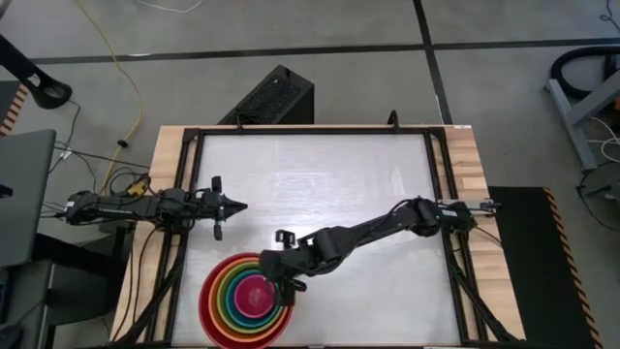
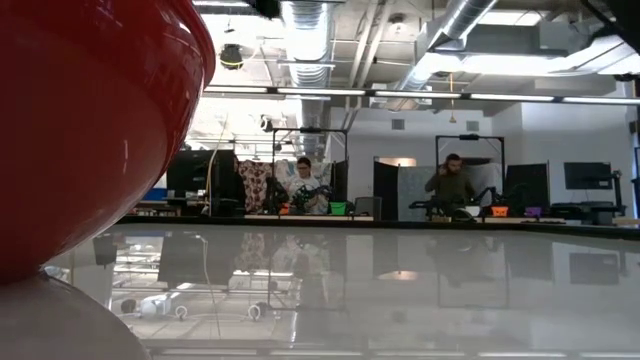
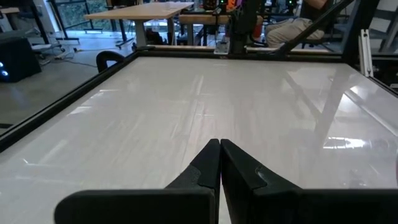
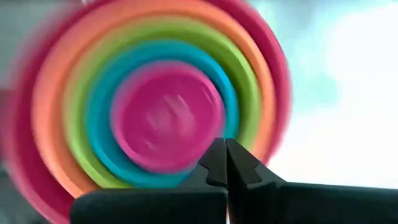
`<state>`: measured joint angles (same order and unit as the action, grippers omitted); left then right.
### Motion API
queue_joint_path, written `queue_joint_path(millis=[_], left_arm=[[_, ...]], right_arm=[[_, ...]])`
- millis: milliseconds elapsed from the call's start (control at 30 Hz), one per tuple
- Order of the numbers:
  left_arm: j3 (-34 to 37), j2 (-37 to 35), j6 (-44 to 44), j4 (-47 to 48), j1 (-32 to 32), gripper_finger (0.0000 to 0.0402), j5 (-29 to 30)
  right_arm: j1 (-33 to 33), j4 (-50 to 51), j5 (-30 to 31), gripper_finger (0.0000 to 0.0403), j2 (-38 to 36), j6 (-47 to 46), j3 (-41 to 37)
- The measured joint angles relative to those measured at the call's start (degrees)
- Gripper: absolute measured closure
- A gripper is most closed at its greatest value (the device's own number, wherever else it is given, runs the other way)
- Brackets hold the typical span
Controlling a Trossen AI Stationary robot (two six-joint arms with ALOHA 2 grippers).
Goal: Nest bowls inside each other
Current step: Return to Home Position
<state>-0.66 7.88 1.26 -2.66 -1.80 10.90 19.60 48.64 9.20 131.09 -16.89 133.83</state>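
In the low view only part of the red bowl (image 2: 100, 130) is seen: it is cut off at the left and top edges and fills that side, so the bowls inside it are hidden. Two people (image 2: 300, 183) at benches far behind the table (image 1: 339, 174) are too small to be made out further. In the right wrist view the bowls are blurred, so the rings are told apart by colour alone, and the outer ring is cut off at the edges. In the high view the right rim of the stack is covered by the right gripper (image 1: 289, 291). Its fingers (image 4: 214, 167) are pressed together with nothing between them; whether they touch a rim cannot be told. The left gripper (image 1: 240, 206) is held over the table's left side, well apart from the bowls, and its fingers (image 3: 208, 163) are likewise closed on nothing. All five bowls are nested in one stack near the table's bottom edge in the high view, left of the middle. The orange bowl (image 1: 215, 302) is set inside the red one, then the green bowl (image 1: 225, 301), the blue bowl (image 1: 233, 299) and the pink bowl (image 1: 254, 296) at the centre. The stack lies directly below and ahead of the right gripper's fingertips, with the pink bowl just beyond them.
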Motion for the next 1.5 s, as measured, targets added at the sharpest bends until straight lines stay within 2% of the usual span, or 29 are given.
queue_joint_path(millis=[167, 533, 800, 933, 1033, 1133, 1367, 1500], left_arm=[[0.02, 0.00, 0.02, 0.00, 0.02, 0.0401, 0.00], [0.02, 0.00, 0.00, 0.00, 0.02, 0.0401, 0.00], [0.01, 0.00, 0.01, 0.00, 0.01, 0.0401, 0.00], [0.00, 0.00, 0.01, 0.00, 0.00, 0.0401, 0.00], [0.00, 0.00, 0.01, 0.00, 0.02, 0.0401, 0.00], [0.00, 0.00, 0.00, 0.02, 0.01, 0.0401, 0.02], [0.00, 0.00, 0.02, 0.00, 0.01, 0.0401, 0.02], [0.00, 0.00, 0.00, 0.00, 0.00, 0.0401, 0.02]], right_arm=[[1.25, 11.71, 7.59, 0.0397, -3.19, -0.11, -0.13], [3.77, 35.08, 23.64, 0.0397, -8.27, -7.53, -0.12], [2.84, 40.16, 24.16, 0.0398, -11.41, -5.76, -0.12], [2.72, 40.25, 24.71, 0.0398, -16.44, -4.83, -2.95], [2.44, 37.13, 25.19, 0.0398, -25.74, -5.48, -12.50], [1.92, 28.06, 25.04, 0.0398, -38.19, -6.37, -27.37], [-0.52, -10.51, 15.62, 0.0397, -67.81, -0.56, -64.77], [-1.94, -28.56, 11.13, 0.0395, -80.15, 3.03, -83.18]])
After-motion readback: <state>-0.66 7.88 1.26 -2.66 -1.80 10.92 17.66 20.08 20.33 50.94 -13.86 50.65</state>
